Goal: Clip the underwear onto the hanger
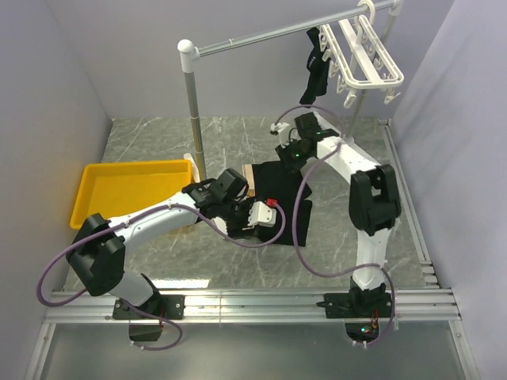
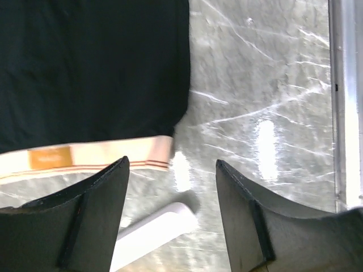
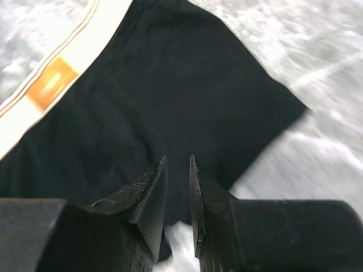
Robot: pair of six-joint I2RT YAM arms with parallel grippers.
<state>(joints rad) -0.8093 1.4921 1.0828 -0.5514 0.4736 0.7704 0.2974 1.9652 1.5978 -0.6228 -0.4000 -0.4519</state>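
1. left gripper (image 2: pixel 171 165): my jaws stand wide apart and hold nothing; table, a white object and the waistband's edge show in the gap.
2. the underwear (image 1: pixel 279 184) lies flat on the table between my two arms. its tan waistband (image 2: pixel 85 157) runs just ahead of my left finger.
3. right gripper (image 3: pixel 178 163): my jaws are close together, leaving a narrow slit, over the black cloth near a leg edge. i cannot tell whether they pinch any cloth.
4. the hanger (image 1: pixel 366 54) hangs from the grey rail (image 1: pixel 261 36) at the far right, well apart from the underwear. a small black garment (image 1: pixel 315 67) hangs at its left end.
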